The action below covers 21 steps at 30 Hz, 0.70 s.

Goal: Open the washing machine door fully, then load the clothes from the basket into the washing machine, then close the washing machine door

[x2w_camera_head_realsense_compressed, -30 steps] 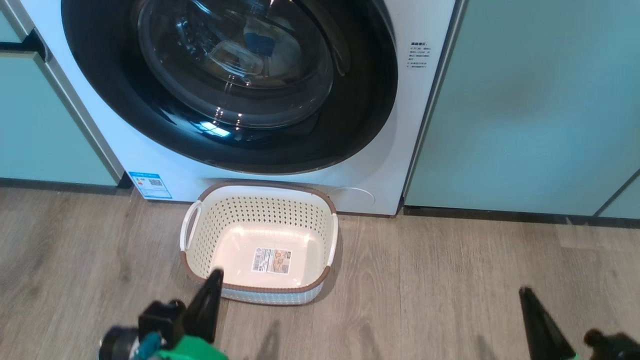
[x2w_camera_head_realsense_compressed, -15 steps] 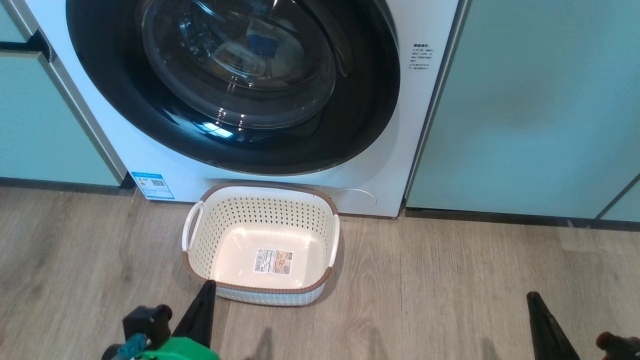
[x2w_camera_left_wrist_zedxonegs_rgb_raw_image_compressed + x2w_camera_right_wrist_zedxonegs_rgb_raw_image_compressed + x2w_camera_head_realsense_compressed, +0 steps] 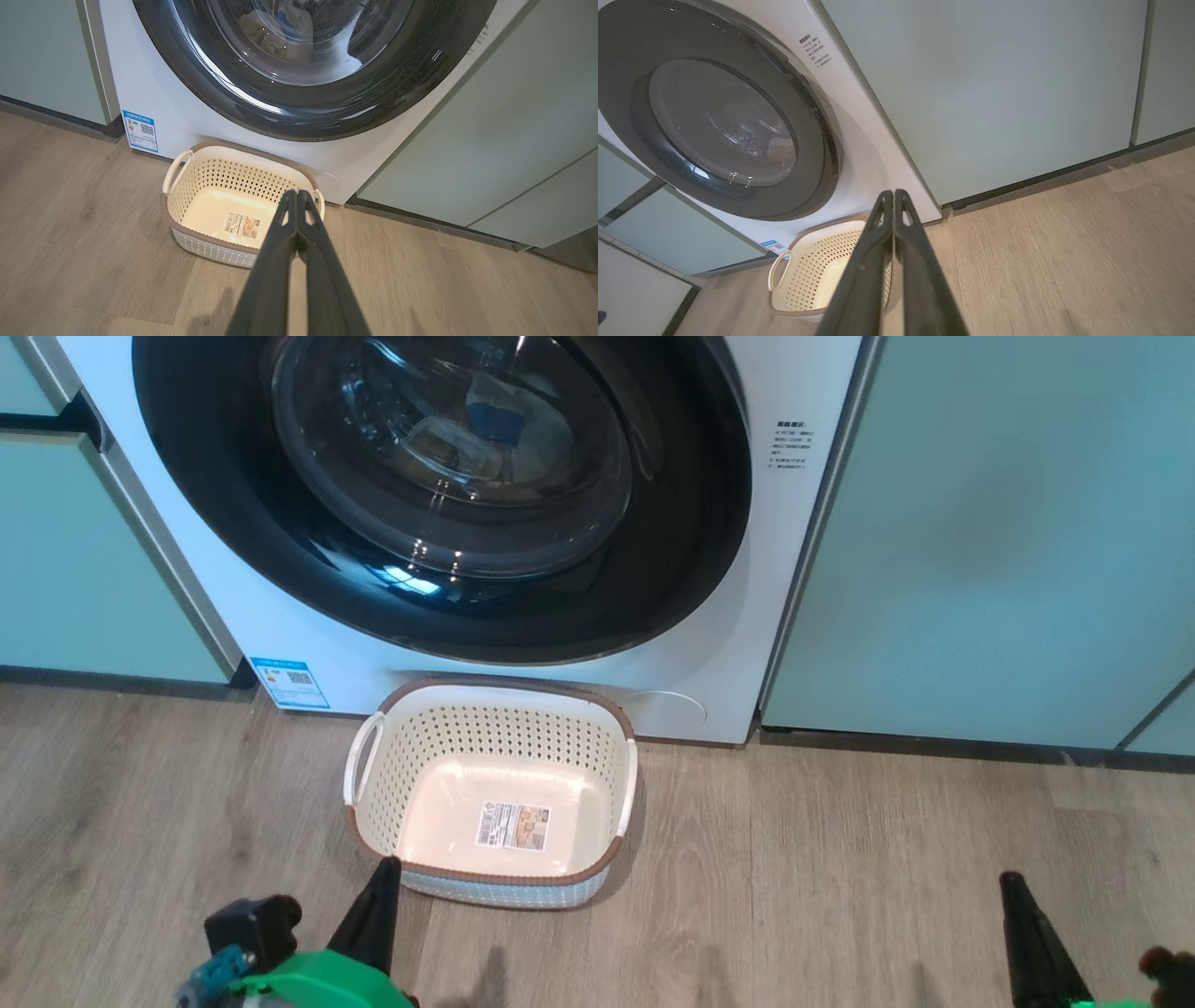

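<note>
- Washing machine door [image 3: 448, 457]: round, with a wide glossy black rim and a bulging clear glass bowl at centre; lying flush against the front, facing near.
- Behind the glass, in the perforated steel drum, the clothes [image 3: 286, 21]: soft cream cloth with a blue patch, bunched up; outlines blurred by reflections.
- Washing machine [image 3: 317, 644]: smooth white front panel, flat and square-edged, with a blue sticker [image 3: 285, 682] at its lower left corner.
- On both sides, pale green cabinets [image 3: 980, 523], matte and flat, over a dark plinth strip.
- Basket [image 3: 485, 876]: cream plastic, rectangular with rounded corners, perforated walls, brown rim, white loop handles at the left and right ends.
- Upright on the floor, open side up, directly below the door and just in front of the washer's base; touching it or not, cannot tell.
- Long axis running left to right, parallel to the washer's front; smooth bare bottom with a label sticker [image 3: 513, 825].
- Floor [image 3: 840, 877]: grey-brown wood-grain planks.
- Left gripper [image 3: 385, 873]: long dark tapering fingers pressed together, holding nothing, tip just near of the basket's near left corner.
- Right gripper [image 3: 1011, 887]: fingers likewise pressed flat together, holding nothing, over the planks well right of the basket.
</note>
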Motion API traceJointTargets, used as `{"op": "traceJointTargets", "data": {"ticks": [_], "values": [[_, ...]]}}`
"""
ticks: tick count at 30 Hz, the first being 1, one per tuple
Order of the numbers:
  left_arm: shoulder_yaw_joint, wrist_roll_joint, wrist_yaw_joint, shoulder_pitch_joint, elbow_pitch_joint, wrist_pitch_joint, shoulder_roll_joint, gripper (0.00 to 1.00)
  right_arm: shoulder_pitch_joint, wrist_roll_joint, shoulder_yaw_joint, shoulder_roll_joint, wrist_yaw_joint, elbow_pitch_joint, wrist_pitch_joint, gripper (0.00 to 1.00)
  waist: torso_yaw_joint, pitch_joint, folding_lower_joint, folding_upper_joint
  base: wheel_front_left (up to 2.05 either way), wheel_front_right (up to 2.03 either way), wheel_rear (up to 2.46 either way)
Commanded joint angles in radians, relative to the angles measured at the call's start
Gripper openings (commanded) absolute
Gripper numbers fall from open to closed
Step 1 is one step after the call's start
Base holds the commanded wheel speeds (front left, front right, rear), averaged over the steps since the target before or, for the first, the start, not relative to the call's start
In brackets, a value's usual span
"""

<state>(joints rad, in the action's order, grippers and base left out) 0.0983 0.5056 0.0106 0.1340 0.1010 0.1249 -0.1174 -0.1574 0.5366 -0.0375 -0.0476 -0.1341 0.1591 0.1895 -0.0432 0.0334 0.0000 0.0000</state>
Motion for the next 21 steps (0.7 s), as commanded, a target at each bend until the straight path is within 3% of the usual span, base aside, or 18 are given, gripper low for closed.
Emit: {"op": "traceJointTargets", "data": {"ticks": [1,21], "values": [[-0.023,0.026,-0.007,-0.052,-0.026,-0.001,-0.007,0.0,0.049,0.027,0.004,-0.018,0.001,-0.025,-0.003,0.0,0.001,0.0,0.0,0.0,0.0,0.0,0.0],[-0.049,0.266,-0.035,-0.091,0.007,-0.04,-0.001,0.0,0.094,0.262,0.019,-0.026,0.001,-0.003,-0.054,0.0,0.01,-0.007,0.0,0.0,0.0,0.0,0.0]]}}
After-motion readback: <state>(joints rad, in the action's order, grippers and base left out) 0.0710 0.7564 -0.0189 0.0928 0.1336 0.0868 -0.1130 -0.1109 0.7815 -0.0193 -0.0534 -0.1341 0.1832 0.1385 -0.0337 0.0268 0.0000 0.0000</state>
